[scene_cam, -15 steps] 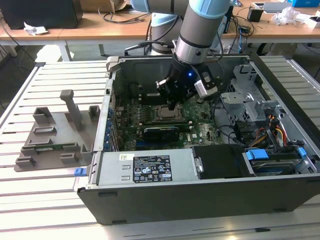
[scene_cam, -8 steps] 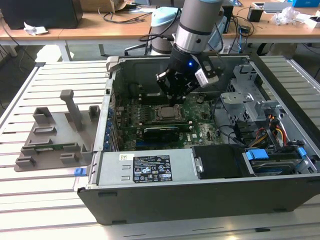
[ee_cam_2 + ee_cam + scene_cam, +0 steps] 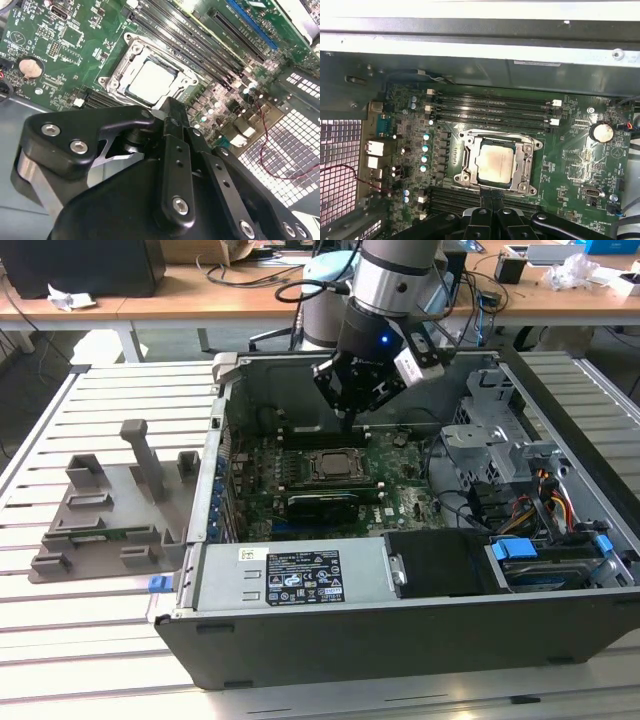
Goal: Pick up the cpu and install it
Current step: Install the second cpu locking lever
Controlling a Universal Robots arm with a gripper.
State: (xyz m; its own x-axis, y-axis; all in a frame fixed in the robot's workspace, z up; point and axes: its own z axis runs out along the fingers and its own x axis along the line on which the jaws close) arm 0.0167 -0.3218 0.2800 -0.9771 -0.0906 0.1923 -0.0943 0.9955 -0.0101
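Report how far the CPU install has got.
Done, by the look of it: the cpu already lies inside the socket frame on the motherboard, seen in both wrist views.
In hand: nothing; the gripper sits shut and empty above the socket, its tip well clear of the frame.
Left: I cannot tell whether the chip is fully seated or the frame's bracket is latched.

The cpu (image 3: 494, 162) lies flat inside the socket frame (image 3: 497, 162) on the green board (image 3: 570, 165) — gripper (image 3: 490, 196) fingertips pressed together in the air above the socket.
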